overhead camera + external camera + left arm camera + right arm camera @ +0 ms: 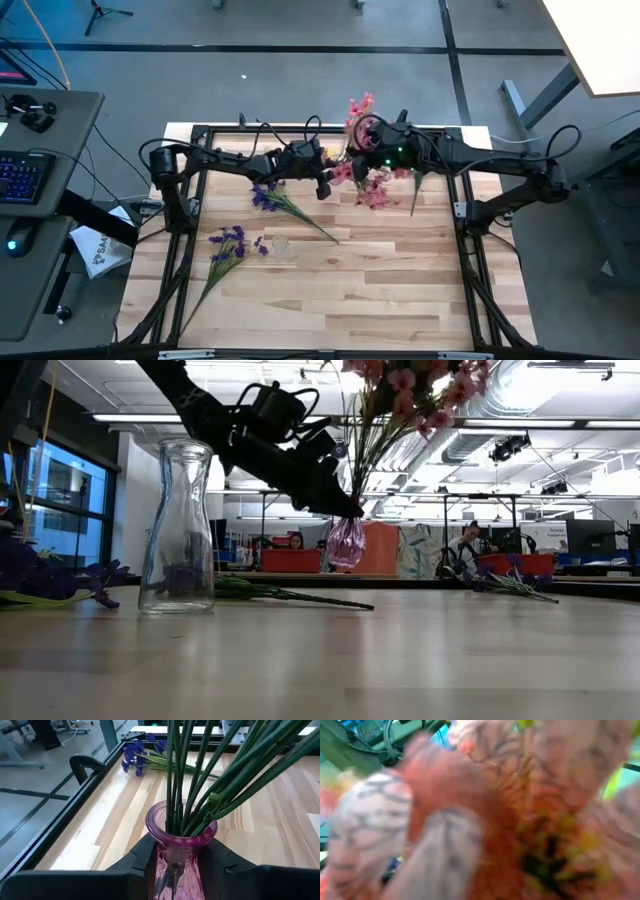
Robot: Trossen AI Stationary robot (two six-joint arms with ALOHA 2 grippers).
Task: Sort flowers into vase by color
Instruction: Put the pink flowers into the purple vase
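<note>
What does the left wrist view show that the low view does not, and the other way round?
Only the left wrist view: the left end effector closed around the pink vase, and green stems entering its mouth. Only the low view: an empty clear glass bottle standing on the table, the pink blossoms overhead, and the pink vase lifted off the table. Both: the pink vase, its stems, and purple flowers lying on the wood.
</note>
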